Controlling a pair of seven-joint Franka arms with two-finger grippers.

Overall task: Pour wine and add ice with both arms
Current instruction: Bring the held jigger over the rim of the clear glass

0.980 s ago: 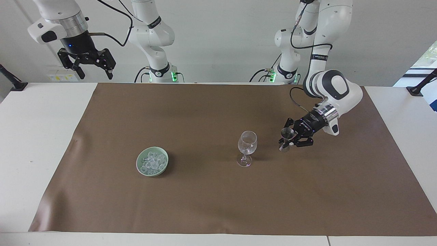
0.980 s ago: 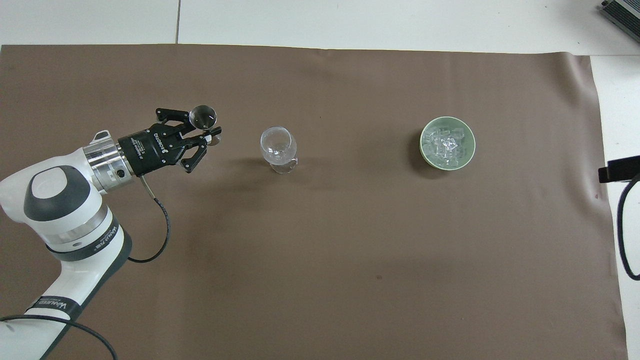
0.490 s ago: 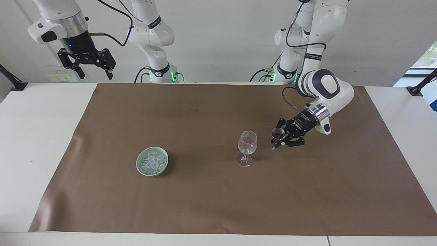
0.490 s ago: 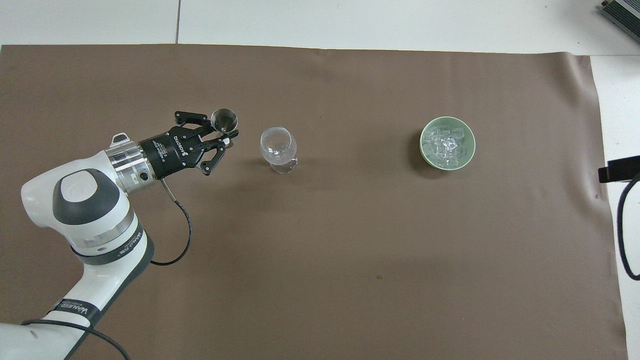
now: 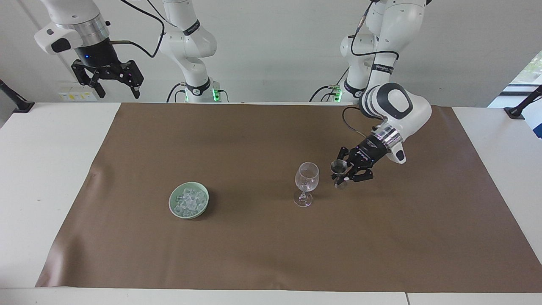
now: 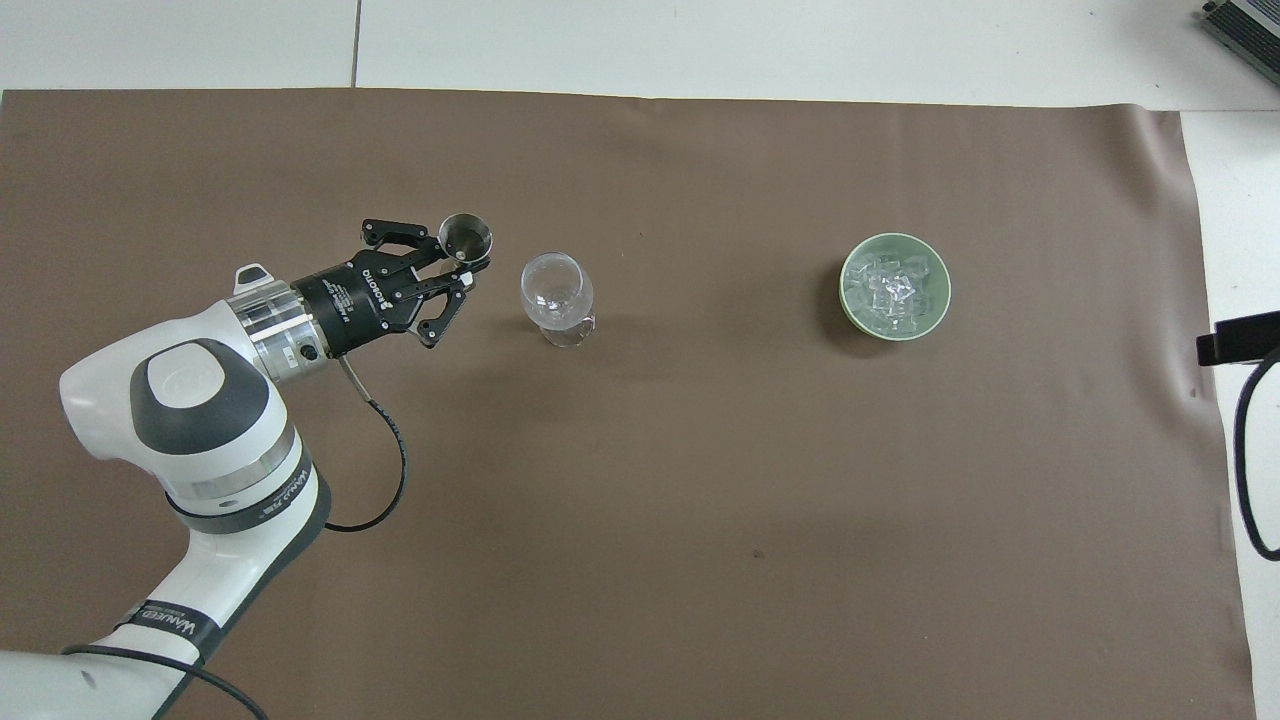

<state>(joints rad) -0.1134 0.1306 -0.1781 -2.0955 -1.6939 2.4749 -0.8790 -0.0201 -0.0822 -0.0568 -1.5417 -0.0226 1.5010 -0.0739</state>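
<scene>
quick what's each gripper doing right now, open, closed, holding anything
Left gripper: shut on a small metal measuring cup, beside the wine glass.
Right gripper: open, empty, waiting raised.

so there's a big brown mat [image 5: 262, 245] covering most of the white surface [image 5: 46, 169], plus a black clamp [image 5: 518, 108] just off the mat's corner at the left arm's end

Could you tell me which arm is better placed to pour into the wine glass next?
Left. Its end effector is shut on the small metal cup right beside the wine glass. The right end effector waits open, raised off the mat's corner.
</scene>
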